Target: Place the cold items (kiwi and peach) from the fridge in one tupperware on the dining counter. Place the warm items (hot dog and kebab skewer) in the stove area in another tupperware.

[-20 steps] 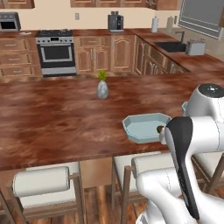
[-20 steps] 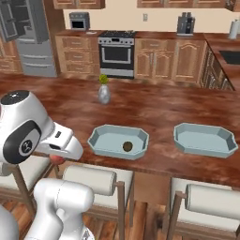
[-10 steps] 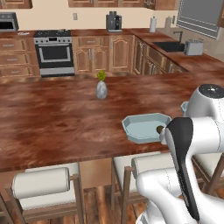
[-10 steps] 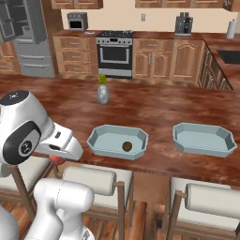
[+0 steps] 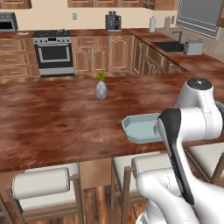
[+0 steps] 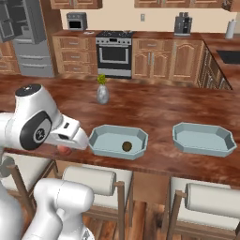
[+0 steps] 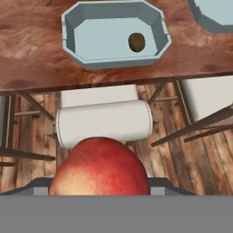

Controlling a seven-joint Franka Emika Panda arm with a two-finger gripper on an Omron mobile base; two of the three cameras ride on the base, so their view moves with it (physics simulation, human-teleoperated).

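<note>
The peach [image 7: 100,166], round and orange-red, bulges large at the bottom of the hand view and hides the fingertips. My gripper [image 6: 66,148] is shut on it, holding it in the air off the near edge of the dining counter [image 6: 164,110], above a stool. Just ahead on the counter sits a pale blue tupperware [image 7: 77,43] with the dark kiwi [image 7: 136,42] inside. A second tupperware [image 6: 202,138] lies to its right with nothing in it. The stove area [image 6: 114,51] and the grey fridge [image 6: 26,42] are at the far wall.
A small grey vase [image 6: 102,93] with a green sprig stands mid-counter behind the tupperware. Cushioned stools [image 7: 104,123] line the counter's near side under my hand. My own white arm covers part of the tupperware [image 5: 140,127] in the left base view.
The whole scene has shifted a little in both base views, so the camera moved slightly. The arm has moved a little with the peach still held.
</note>
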